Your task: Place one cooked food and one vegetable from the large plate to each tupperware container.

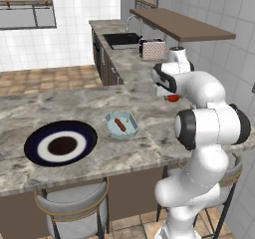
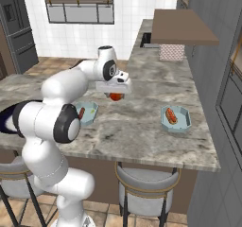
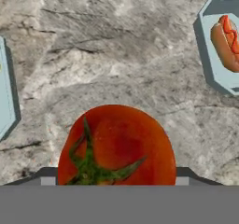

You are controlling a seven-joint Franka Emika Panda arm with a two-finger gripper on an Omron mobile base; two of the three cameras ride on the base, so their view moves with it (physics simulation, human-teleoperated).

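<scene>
while above the counter [image 2: 142,126], tool [image 2: 116,96] grips tomato [image 3: 116,146] | stem faces camera | bun sausage [image 3: 226,41] lies top-to-bottom

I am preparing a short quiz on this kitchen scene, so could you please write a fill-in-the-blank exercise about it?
1. The gripper holds a red ____ above the counter.
2. The container nearest the counter's right end holds a sausage in a ____.
3. The other container holds a bare ____.
4. The large plate now holds ____ food.

Missing words: tomato; bun; sausage; no
</scene>
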